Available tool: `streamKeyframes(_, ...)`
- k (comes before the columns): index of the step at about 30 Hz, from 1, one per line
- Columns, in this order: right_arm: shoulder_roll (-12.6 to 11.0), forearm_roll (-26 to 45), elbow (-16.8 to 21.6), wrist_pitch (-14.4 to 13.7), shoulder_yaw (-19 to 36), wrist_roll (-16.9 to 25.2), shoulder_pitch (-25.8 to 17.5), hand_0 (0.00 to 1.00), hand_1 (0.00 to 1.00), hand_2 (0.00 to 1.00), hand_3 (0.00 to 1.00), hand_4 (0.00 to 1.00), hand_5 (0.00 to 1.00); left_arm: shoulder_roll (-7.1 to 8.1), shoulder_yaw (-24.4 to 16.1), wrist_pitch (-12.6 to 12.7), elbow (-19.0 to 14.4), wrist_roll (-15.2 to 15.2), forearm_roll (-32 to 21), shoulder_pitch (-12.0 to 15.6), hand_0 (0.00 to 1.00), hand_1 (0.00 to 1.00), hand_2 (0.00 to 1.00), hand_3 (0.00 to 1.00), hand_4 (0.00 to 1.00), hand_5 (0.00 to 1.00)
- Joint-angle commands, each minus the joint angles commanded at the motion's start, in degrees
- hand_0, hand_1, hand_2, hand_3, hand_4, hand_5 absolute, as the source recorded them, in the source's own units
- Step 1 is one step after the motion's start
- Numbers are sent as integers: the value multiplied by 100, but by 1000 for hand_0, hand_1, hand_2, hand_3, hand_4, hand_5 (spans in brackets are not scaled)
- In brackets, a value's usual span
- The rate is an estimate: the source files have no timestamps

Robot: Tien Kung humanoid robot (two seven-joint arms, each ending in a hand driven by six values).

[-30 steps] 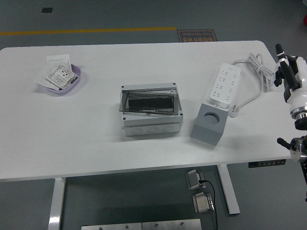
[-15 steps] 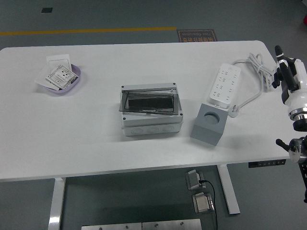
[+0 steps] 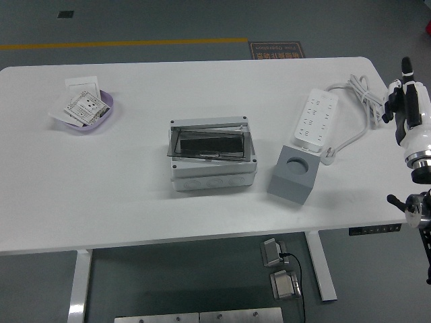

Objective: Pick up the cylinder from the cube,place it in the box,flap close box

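Note:
A grey cube (image 3: 293, 176) stands right of the table's middle. Its top has a round grey recess (image 3: 296, 163); I cannot tell whether a cylinder fills it. To its left sits a light grey box (image 3: 213, 173) with a dark see-through flap (image 3: 206, 143) lying low over its opening, slightly askew. My right hand (image 3: 403, 101) hangs at the right edge of the picture, beyond the table's right end and well away from the cube. Its black fingers (image 3: 405, 66) point up, relaxed, and hold nothing. My left arm does not show.
A white power strip (image 3: 315, 120) with a coiled cable (image 3: 358, 91) lies just behind the cube. A purple bowl (image 3: 105, 116) of paper cards (image 3: 82, 106) sits at the far left. Bare white table (image 3: 135, 195) surrounds the box.
My right hand has stayed almost in place at the picture's edge, and one finger now points straighter up. Box, cube and power strip have not moved.

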Motion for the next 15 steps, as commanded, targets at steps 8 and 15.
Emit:
streamKeyframes(8, -3, -14, 21, -43, 13, 18, -6, 2, 2, 86, 85, 996, 998, -2, 13, 1, 0, 1, -13, -5, 602, 670, 613, 592, 637, 272)
streamKeyframes(15, 7, -38, 65, -108, 12, 22, 0, 2, 2, 84, 85, 993, 998, -5, -6, 3, 0, 5, 17, -4, 601, 669, 613, 592, 637, 272)
